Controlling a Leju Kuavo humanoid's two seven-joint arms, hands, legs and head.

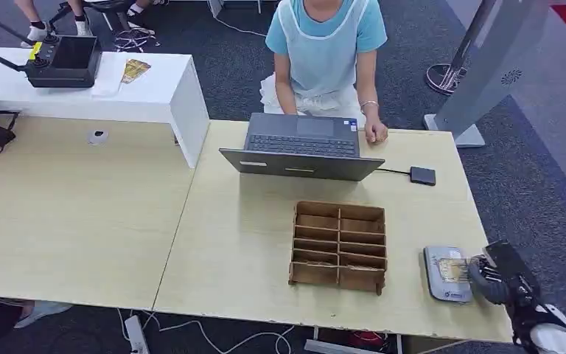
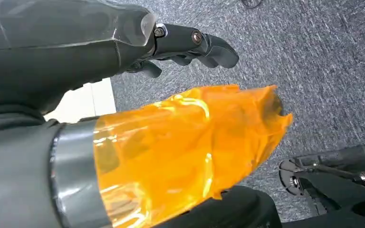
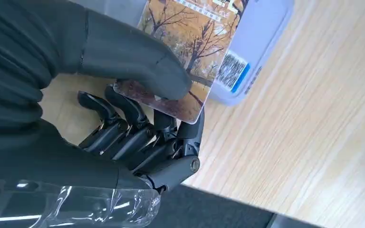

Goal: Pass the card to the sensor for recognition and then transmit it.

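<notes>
Thumb and fingers of the right hand [image 3: 138, 118] pinch the card [image 3: 185, 52] by one edge over the sensor [image 1: 446, 274] on the table [image 1: 250, 243]; so thin a hold risks the card slipping or tilting.

1. My head camera looks from high, forward and down on the table [image 1: 81, 221].
2. My left wrist camera sits close behind the left hand [image 2: 190, 45] and faces the carpet [image 2: 323, 61].
3. My right wrist camera is very near the right hand [image 3: 138, 137].
4. Head and right wrist views share the sensor [image 1: 446, 274] [image 3: 261, 33], at four o'clock on the table.
</notes>
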